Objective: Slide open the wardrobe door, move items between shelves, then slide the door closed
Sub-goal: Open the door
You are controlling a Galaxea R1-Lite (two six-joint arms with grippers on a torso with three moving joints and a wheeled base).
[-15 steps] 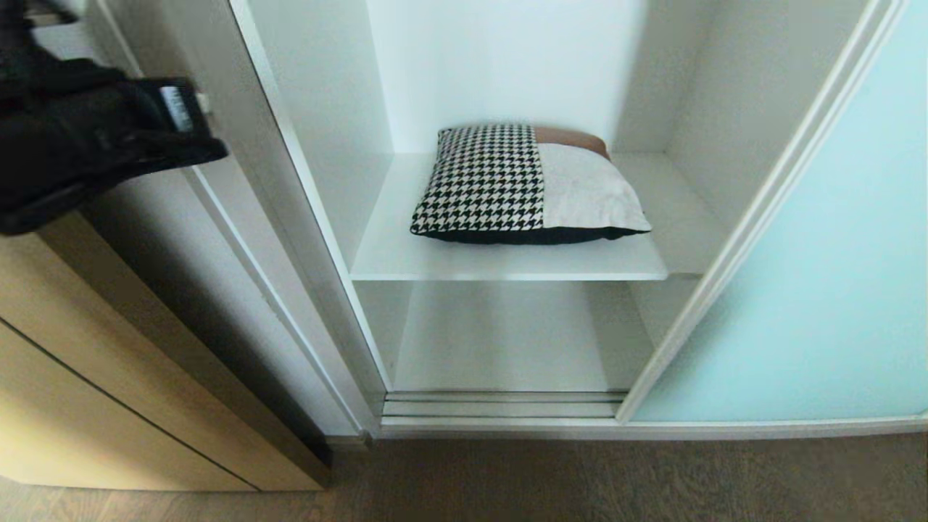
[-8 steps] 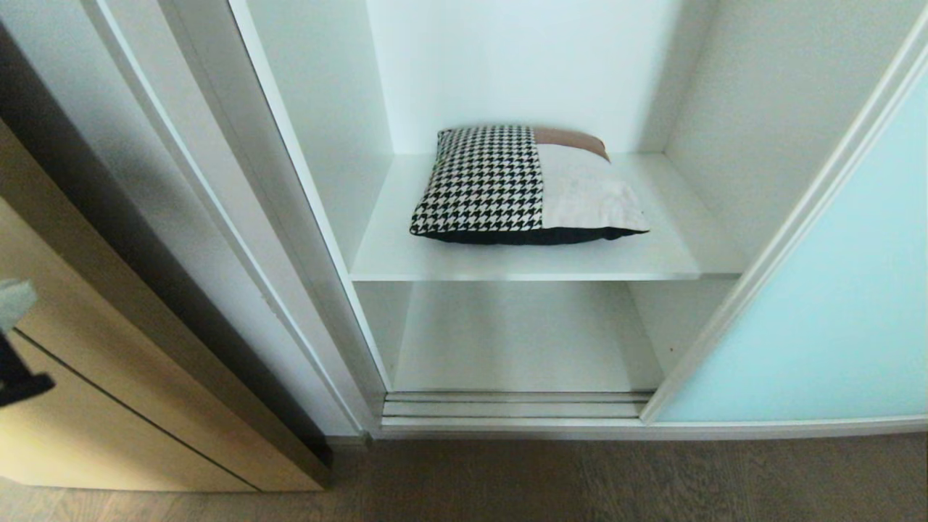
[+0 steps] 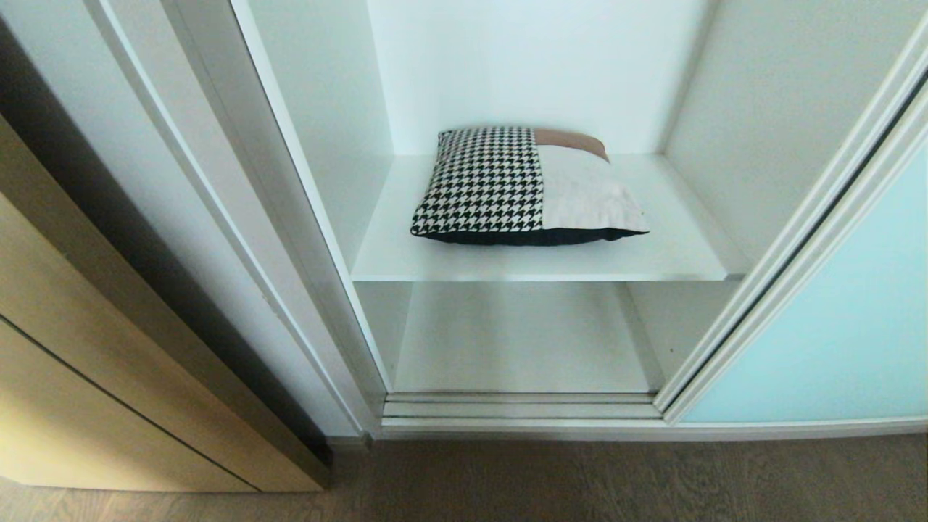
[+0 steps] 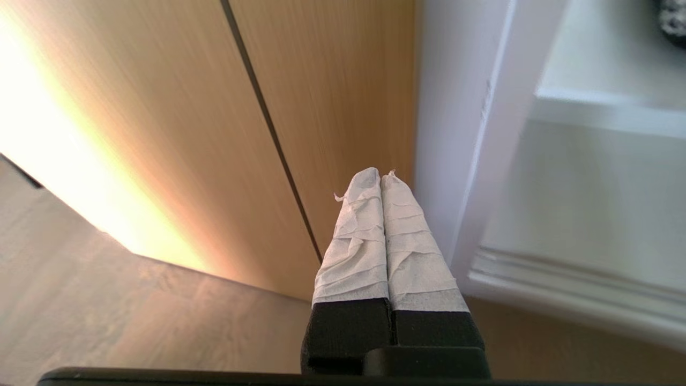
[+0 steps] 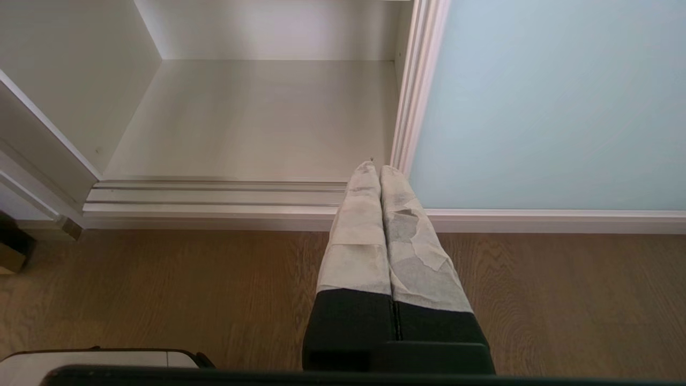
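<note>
Hanging low with taped fingers pressed together and holding nothing: left gripper [image 4: 381, 179], now moved out of the head view after being by the frame a second ago, wooden cabinet front [image 4: 300, 107] just ahead of it. Likewise pinched shut and empty, right gripper [image 5: 373, 170], pointing at the bottom track. Just beyond and to its right, sliding wardrobe door [image 3: 819, 326], sliding further aside, widening the opening. Farther in and above, cushion [image 3: 525, 185] lying on the upper shelf [image 3: 406, 254]. Likely clearing the way for reaching in.
</note>
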